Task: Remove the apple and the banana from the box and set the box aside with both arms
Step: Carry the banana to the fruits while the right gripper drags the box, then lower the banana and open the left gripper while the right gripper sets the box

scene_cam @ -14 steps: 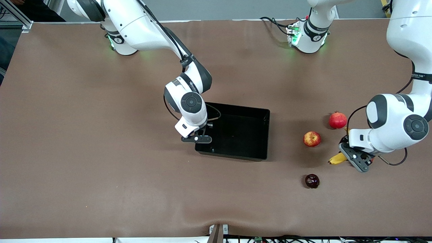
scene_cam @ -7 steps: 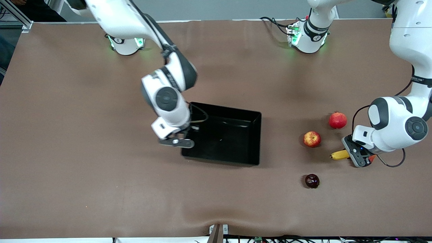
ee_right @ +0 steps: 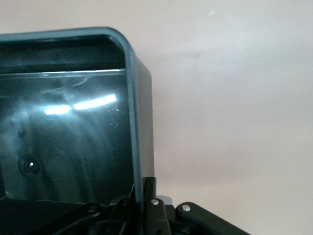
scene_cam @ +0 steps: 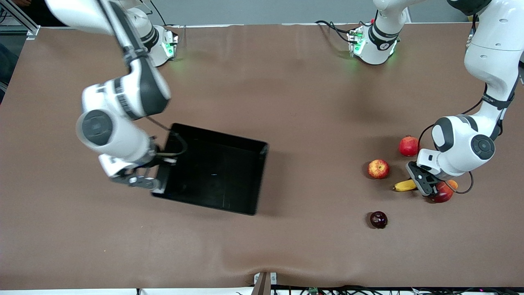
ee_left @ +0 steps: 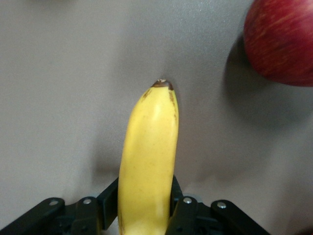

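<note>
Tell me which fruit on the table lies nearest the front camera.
The plum: small, dark purple, alone, lowest in the front view, nearer than the apple and pomegranate.

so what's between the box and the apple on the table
Nothing: in the front view only bare brown table lies between the box and the apple.

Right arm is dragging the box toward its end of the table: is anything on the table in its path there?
Nothing visible. The right gripper is shut on the box wall, and only bare table lies toward the right arm's end. The apple, plum and pomegranate sit toward the left arm's end, where the left gripper holds the banana.
</note>
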